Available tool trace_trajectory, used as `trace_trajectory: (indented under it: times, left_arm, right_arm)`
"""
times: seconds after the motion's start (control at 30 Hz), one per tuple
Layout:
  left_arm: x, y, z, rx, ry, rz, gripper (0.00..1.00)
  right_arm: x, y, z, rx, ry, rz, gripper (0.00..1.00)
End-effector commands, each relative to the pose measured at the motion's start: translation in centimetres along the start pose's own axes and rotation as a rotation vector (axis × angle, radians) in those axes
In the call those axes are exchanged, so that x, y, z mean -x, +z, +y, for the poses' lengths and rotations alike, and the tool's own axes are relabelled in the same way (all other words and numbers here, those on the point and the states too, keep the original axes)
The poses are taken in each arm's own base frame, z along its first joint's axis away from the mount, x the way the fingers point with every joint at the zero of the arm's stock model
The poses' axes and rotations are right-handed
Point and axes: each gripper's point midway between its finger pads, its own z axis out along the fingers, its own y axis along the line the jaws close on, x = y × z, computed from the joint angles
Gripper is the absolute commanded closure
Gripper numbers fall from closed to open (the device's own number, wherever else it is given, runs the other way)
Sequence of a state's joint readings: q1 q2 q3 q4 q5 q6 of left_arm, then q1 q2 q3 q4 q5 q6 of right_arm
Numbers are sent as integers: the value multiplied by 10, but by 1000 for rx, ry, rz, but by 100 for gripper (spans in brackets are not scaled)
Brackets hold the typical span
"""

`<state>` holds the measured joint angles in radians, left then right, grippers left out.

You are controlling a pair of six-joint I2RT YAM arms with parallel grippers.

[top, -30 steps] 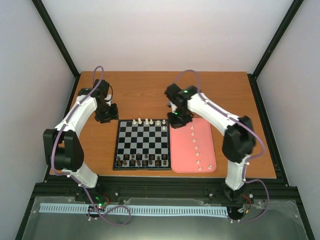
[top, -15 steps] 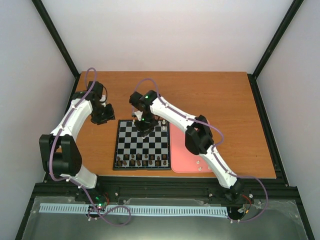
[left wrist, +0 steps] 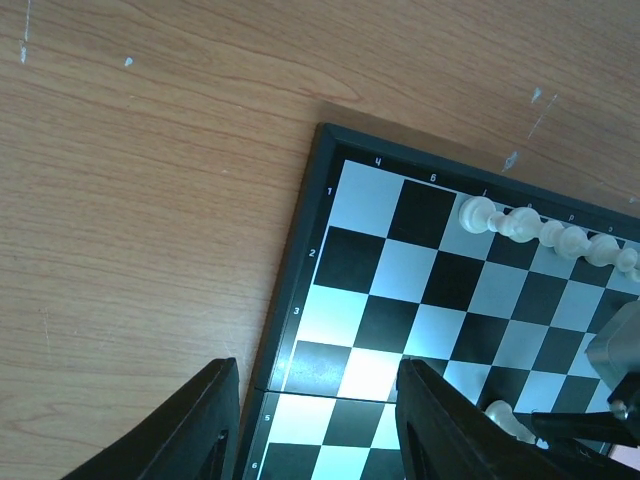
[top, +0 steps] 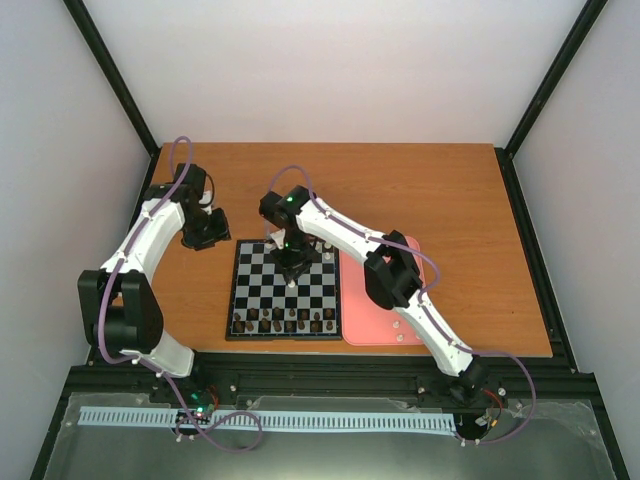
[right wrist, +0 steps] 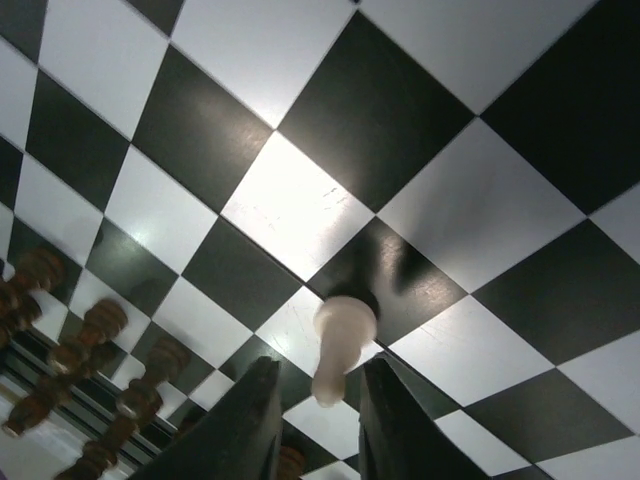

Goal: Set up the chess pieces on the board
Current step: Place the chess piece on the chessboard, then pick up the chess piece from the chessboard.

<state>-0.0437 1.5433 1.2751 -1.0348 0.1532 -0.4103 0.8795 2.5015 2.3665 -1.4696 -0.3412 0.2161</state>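
The board (top: 233, 296) lies at mid table, with dark brown pieces (top: 283, 322) along its near edge and white chess pieces (top: 325, 249) along its far edge. My right gripper (top: 291, 267) hangs low over the board's far middle. In the right wrist view its fingers (right wrist: 250, 430) stand slightly apart on either side of a white pawn (right wrist: 340, 345) that stands on a black square, with gaps showing on both sides. My left gripper (left wrist: 315, 420) is open and empty above the board's far left corner (left wrist: 300, 250). A row of white pieces (left wrist: 540, 232) shows there.
The pink tray (top: 352, 320) lies right of the board, mostly hidden under the right arm, with a few white pieces (top: 400, 335) at its near end. Bare wooden table (top: 450, 200) lies behind and to the right. Dark pieces (right wrist: 90, 330) show at the right wrist view's lower left.
My right arm swung left from the pink tray to over the board, then lowered toward the far middle squares. My left arm drew back slightly to the left.
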Motion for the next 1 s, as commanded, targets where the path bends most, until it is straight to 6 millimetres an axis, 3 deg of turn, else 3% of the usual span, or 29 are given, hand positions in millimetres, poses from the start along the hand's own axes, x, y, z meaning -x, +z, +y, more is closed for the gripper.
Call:
trace_trajectory:
  times: [0.0,0.17,0.33,0.4,0.43,0.53,0.6,0.7,0.83,0.97]
  left_arm:
    - [7,-9,-6,-32,18,-39,54]
    - [9,-11,-8,-37,21,-42,54]
    - [6,-18,-16,-79,47,-33,52]
    - [5,-25,-22,-116,63,-45,37]
    - [4,-29,-26,-135,75,-53,35]
    - [-6,-37,-40,-151,137,-34,39]
    - [-23,-36,-56,-140,216,2,40]
    - [-64,-27,-86,-131,334,82,40]
    - [-110,-6,-110,-124,416,177,40]
    - [-137,13,-120,-106,460,235,41]
  right_arm:
    - [2,-2,2,-12,-21,-13,73]
    - [3,-17,4,-22,-36,-51,65]
    - [0,-65,9,-37,-31,-153,59]
    - [-7,-87,6,-53,-23,-195,56]
    - [-12,-98,4,-55,-14,-215,54]
    - [-31,-120,-11,-49,48,-261,53]
    - [-48,-129,-27,-58,111,-293,49]
    - [-84,-121,-71,-109,236,-290,48]
    - [-139,-113,-124,-154,402,-299,47]
    - [-181,-91,-147,-128,513,-260,47]
